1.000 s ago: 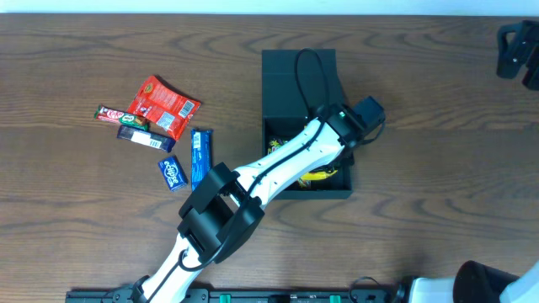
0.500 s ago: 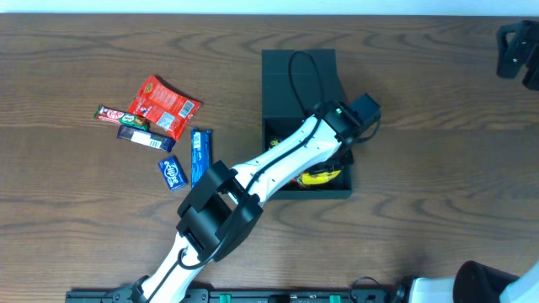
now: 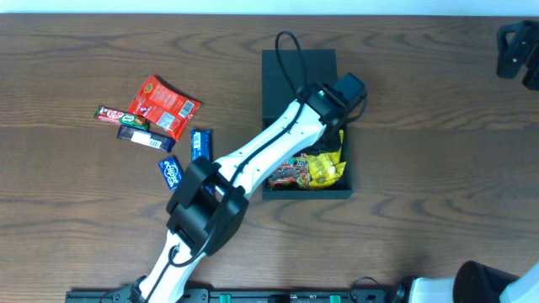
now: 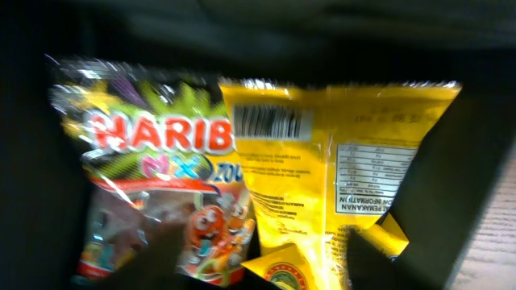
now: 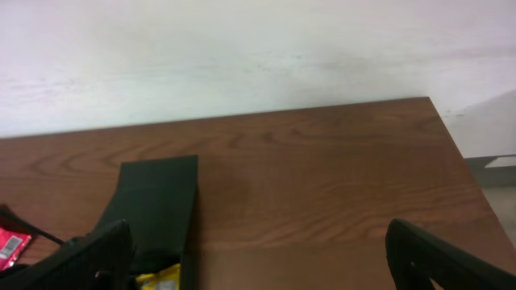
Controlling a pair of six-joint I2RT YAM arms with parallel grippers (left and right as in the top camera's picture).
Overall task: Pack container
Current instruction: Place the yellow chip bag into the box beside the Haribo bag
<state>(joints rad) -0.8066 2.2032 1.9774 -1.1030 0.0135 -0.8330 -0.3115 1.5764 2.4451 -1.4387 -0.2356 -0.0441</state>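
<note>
The container [image 3: 313, 69] sat beneath the left jaws, its long axis running front to back, flap pointing toward the back. Left jaws stood half-apart, empty; right jaws gaped wide.

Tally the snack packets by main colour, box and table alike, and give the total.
Red: 2, the red pouch and the KitKat bar
Blue: 2, the long blue bar and the small blue packet
Dark: 1, the dark bar
Yellow: 1, the yellow bag
Multicoloured: 1, the Haribo bag
Total: 7, two of them in the container
</note>
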